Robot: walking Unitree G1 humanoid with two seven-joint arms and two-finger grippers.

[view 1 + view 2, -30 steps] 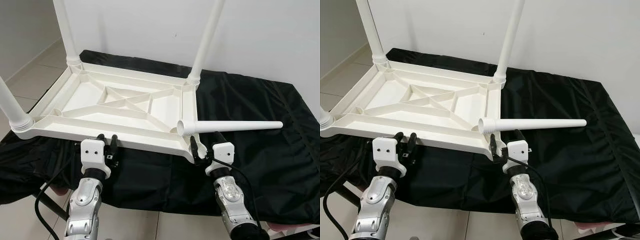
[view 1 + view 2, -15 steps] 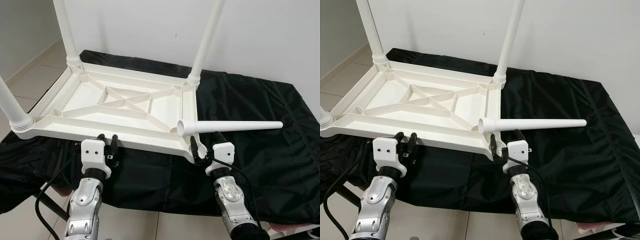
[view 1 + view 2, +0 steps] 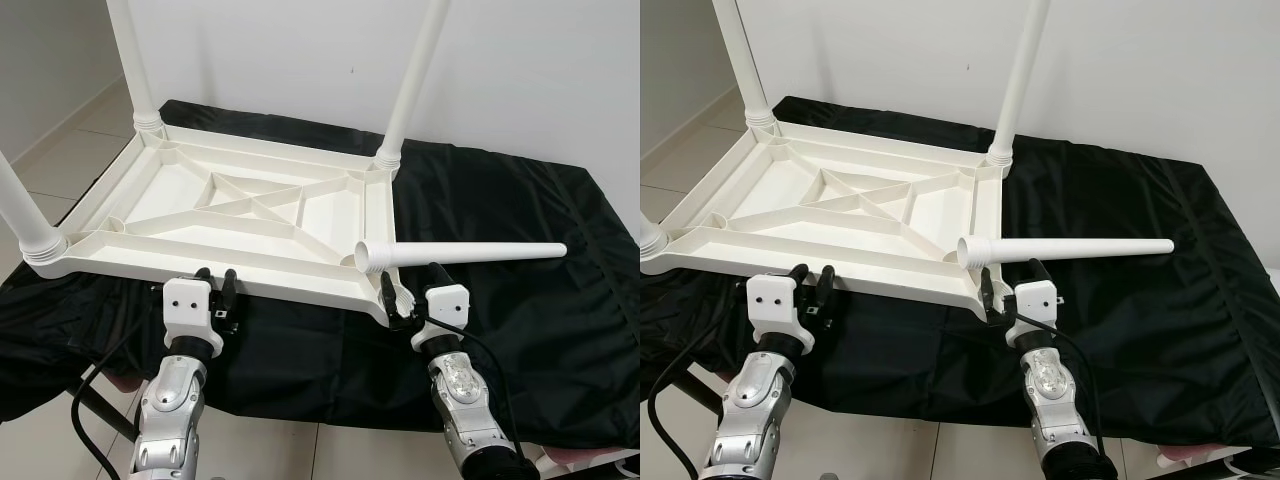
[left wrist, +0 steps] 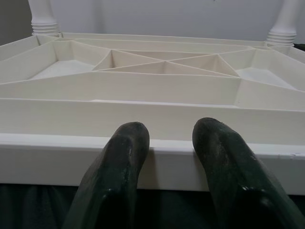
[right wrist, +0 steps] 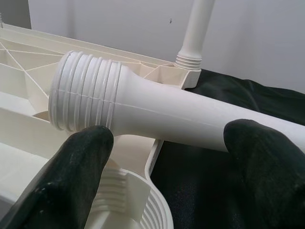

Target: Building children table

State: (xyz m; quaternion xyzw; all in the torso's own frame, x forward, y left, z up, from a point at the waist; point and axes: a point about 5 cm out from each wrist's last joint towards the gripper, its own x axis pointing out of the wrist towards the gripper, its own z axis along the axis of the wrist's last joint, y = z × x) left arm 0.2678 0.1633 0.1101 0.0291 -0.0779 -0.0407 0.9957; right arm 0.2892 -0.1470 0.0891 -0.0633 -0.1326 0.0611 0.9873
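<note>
A white plastic table top (image 3: 150, 263) lies upside down on a black cloth. Three white legs stand screwed in: far left (image 3: 130, 60), far right (image 3: 415, 70) and near left (image 3: 20, 210). A loose leg (image 3: 470, 253) lies with its threaded end (image 5: 86, 90) on the near right corner, just above the threaded socket (image 5: 138, 210). My right gripper (image 3: 411, 285) is open under that end, both fingers on the leg's near side, not touching the leg. My left gripper (image 3: 215, 282) is open, its fingertips (image 4: 128, 143) against the table's front rim with nothing between them.
The black cloth (image 3: 520, 320) covers the whole work surface and drops off at the front edge toward a pale tiled floor (image 3: 50, 160). A white wall (image 3: 280, 60) stands right behind. The loose leg's thin end reaches far right over the cloth.
</note>
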